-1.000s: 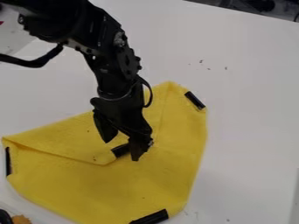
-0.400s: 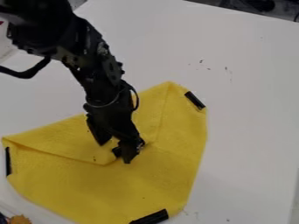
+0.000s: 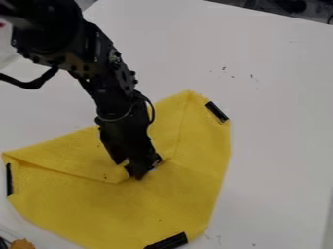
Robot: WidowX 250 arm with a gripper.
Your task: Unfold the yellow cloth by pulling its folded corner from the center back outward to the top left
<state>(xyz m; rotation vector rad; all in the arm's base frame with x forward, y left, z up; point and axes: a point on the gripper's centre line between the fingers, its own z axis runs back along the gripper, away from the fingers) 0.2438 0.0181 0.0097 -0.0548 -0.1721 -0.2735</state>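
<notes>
The black gripper point(image 3: 132, 170) hangs over the middle of a yellow cloth point(image 3: 175, 194), its fingers closing on the black-tipped corner of a folded-over flap. That corner is mostly hidden by the fingertips. The cloth lies partly folded, with creases running from the gripper toward the left and toward the top. Other black strips mark its edges: an upper right strip point(image 3: 217, 111), a left strip point(image 3: 9, 179) and a bottom strip point(image 3: 167, 241).
The white table point(image 3: 280, 121) carries a few dark specks beyond the cloth. An orange-brown object point(image 3: 22, 244) sits at the bottom left corner, beside something dark. The table's far edge point(image 3: 273, 14) crosses the upper right.
My gripper has shifted slightly left onto the flap's black-tipped corner, and its fingers have drawn together. The cloth has stayed in about the same place.
</notes>
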